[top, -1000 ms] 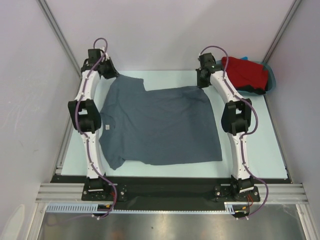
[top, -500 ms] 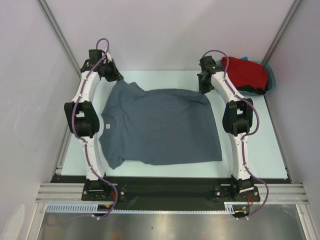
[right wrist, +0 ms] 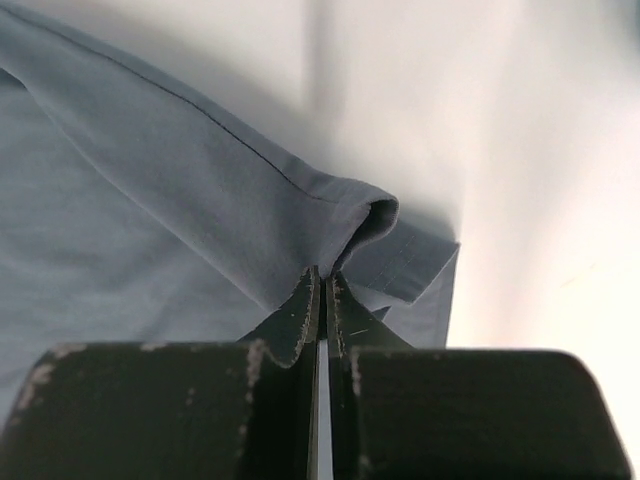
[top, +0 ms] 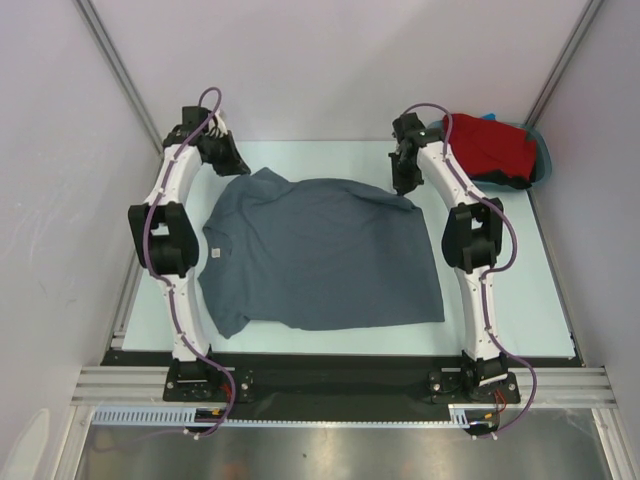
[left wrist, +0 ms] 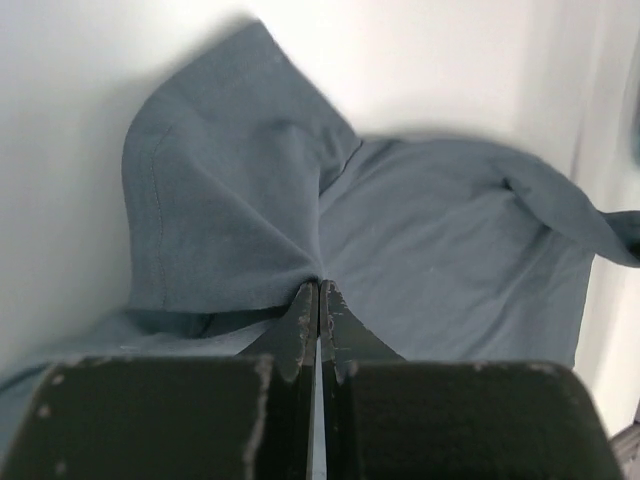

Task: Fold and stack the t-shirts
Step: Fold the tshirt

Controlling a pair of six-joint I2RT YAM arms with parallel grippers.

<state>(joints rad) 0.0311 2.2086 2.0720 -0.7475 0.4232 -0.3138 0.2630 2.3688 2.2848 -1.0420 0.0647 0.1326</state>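
The slate-grey t-shirt [top: 320, 255] lies spread on the table, its neck to the left. My left gripper [top: 240, 166] is shut on its far left sleeve [left wrist: 220, 200], pinching a fold of cloth. My right gripper [top: 400, 186] is shut on the shirt's far right hem corner [right wrist: 340, 215], where the hem is doubled over. The red t-shirt [top: 490, 148] lies bunched at the back right with bits of blue and black cloth under it.
A teal tub's rim [top: 546, 158] shows under the red pile at the back right. The white cell walls stand close on the left, the back and the right. The black rail [top: 330, 380] with the arm bases runs along the near edge.
Both grippers have drawn the shirt's far edge toward the near side of the table; the folded far strip has opened out and the shirt now lies flatter.
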